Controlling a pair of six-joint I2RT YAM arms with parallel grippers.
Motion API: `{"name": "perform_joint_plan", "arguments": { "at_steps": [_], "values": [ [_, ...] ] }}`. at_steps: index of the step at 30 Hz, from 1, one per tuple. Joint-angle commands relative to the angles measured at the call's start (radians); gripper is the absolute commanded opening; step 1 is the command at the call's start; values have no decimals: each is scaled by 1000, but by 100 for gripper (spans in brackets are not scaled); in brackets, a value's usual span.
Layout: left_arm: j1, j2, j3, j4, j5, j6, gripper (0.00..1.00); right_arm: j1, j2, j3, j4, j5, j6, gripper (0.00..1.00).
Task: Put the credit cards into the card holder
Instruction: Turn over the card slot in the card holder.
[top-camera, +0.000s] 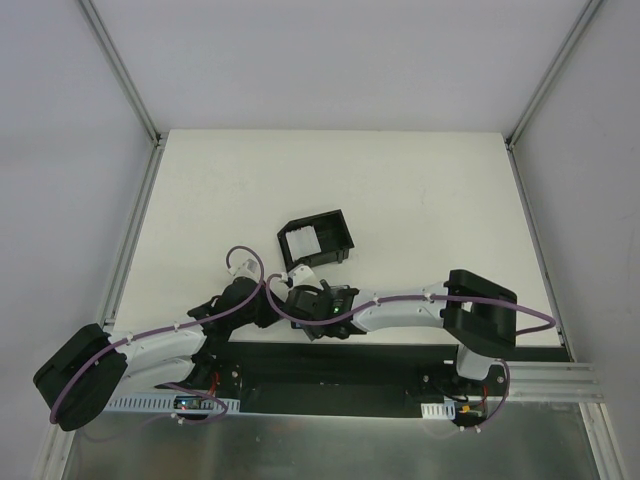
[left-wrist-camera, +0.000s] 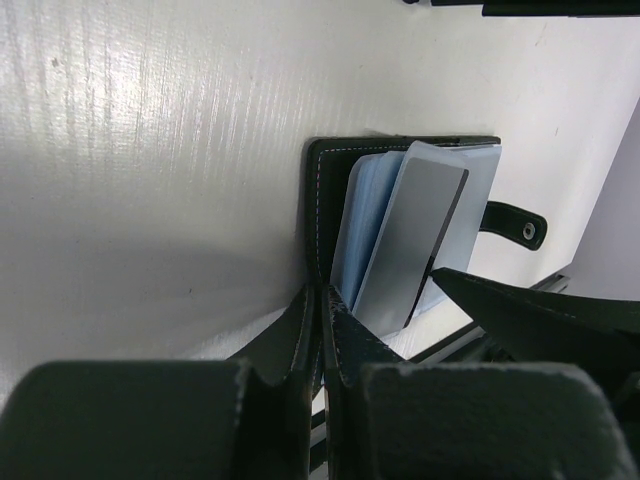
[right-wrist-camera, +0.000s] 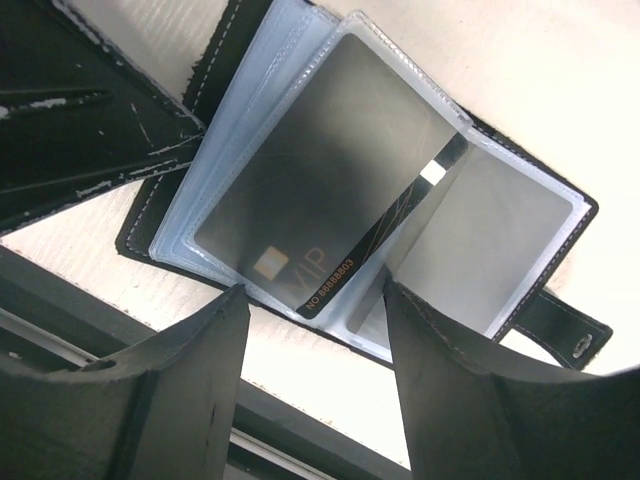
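The left pincer (left-wrist-camera: 320, 300) and right pincer (right-wrist-camera: 315, 292) crowd the card holder (right-wrist-camera: 500, 230); a black box (top-camera: 345, 240) stands just behind, open table (top-camera: 430, 200) beyond.

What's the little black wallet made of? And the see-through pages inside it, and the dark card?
The small black folding wallet looks like leather or fake leather: matte, with pale stitching along its edge. Its see-through pockets look like soft clear plastic, shiny and slightly bluish. The dark grey rectangular card seems to be stiff plastic, smooth with a dull sheen and printed lettering.
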Motion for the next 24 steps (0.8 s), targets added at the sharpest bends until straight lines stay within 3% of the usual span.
{"name": "perform_joint_plan", "arguments": {
  "at_steps": [1,17,24],
  "values": [
    [8,-10,14,-23,3,18,0,0,-49,-13,-21,104,31,59],
    [8,-9,16,-23,7,18,0,0,-144,-94,5,198,101,58],
    [6,-7,17,-24,11,22,0,-20,-181,-99,85,42,68,58]
  ]
}}
